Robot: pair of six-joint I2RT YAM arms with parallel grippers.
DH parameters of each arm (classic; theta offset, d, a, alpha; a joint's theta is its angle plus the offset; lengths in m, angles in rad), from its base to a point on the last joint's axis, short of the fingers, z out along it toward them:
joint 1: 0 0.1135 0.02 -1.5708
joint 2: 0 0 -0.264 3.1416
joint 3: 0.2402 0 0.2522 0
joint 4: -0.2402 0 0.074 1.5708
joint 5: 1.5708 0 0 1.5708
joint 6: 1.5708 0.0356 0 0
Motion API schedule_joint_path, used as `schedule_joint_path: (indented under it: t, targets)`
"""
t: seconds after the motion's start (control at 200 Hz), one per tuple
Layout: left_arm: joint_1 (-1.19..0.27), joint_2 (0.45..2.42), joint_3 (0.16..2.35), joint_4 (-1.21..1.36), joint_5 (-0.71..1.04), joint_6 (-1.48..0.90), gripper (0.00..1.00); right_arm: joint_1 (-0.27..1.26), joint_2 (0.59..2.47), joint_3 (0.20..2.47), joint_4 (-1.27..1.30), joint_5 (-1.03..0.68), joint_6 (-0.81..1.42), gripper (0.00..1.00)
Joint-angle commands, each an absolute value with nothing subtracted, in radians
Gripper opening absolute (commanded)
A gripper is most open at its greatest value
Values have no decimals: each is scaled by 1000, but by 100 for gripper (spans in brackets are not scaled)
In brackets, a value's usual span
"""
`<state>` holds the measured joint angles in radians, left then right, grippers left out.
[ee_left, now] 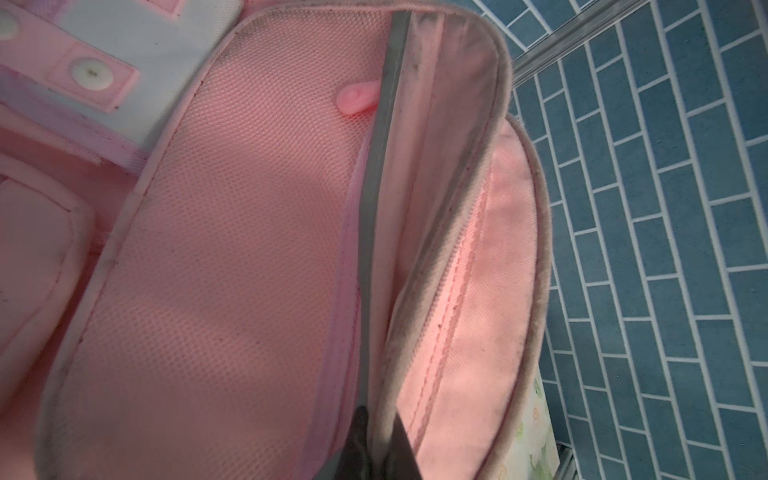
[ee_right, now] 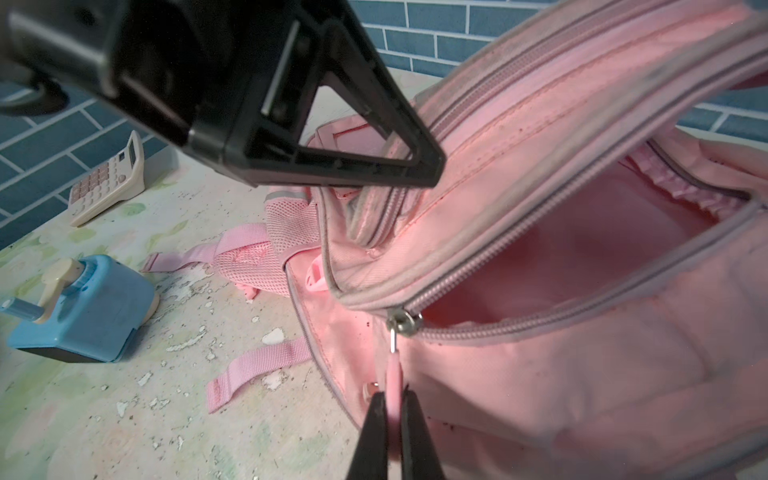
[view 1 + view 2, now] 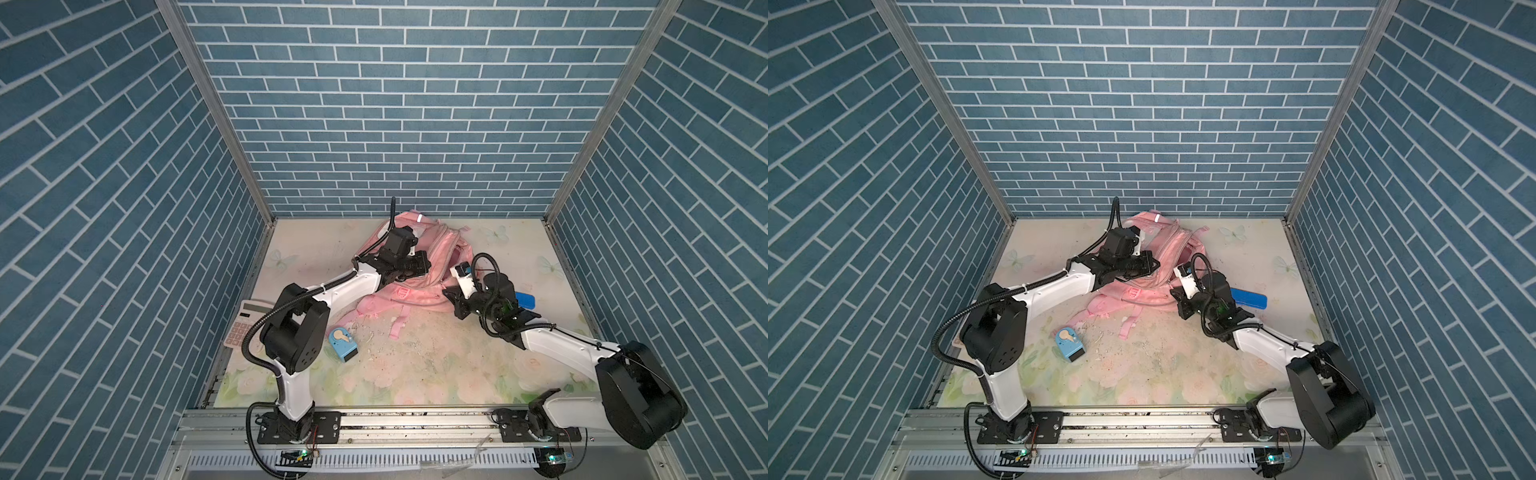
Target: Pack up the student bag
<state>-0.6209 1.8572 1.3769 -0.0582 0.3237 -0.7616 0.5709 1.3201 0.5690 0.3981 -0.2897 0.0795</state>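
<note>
The floral-printed tabletop is seen in both top views, and its covering is flaked near the middle. The student bag, a pink backpack, is laid toward 12 o'clock on that tabletop, near the back wall, with its straps trailed toward 6 o'clock. In the right wrist view its main compartment is shown unzipped. There the pink lining of the student bag is exposed, and an upper panel is held raised over the opening. A small printed patch on the bag's front is too small to be read.

The left gripper is reached over the bag from 8 o'clock. In the left wrist view the left gripper is seen clenched on the grey-piped zip edge of the raised panel. The right gripper is set at the bag's 4 o'clock side.

A cream calculator with pink keys is laid at the tabletop's 9 o'clock edge, partly covered by the left arm; its key markings cannot be read. A blue crank pencil sharpener is stood at the bag's 7 o'clock. A blue oblong case is laid at the bag's 3 o'clock, partly hidden by the right arm.

A metal zip slider is seen at the end of the open zip. Its pink pull tab is pinched between the closed tips of the right gripper.
</note>
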Motion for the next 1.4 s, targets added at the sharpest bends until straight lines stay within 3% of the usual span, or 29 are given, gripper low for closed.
schedule_joint_path:
  t: [0.0, 0.475, 0.755, 1.045, 1.395]
  targets:
    - [-600, 1849, 1443, 106, 310, -799, 0, 632, 1300, 516, 545, -303, 92, 0]
    - [-624, 1805, 1456, 181, 283, -951, 0, 729, 1410, 583, 563, 22, 125, 0]
    - [-643, 1690, 1341, 200, 235, -1039, 0, 598, 1366, 572, 562, -101, 94, 0]
    - [-661, 1743, 1392, 244, 250, -1100, 0, 536, 1348, 606, 510, -165, 56, 0]
    - [-648, 1847, 1554, 219, 244, -1031, 0, 610, 1315, 535, 593, -102, 59, 0]
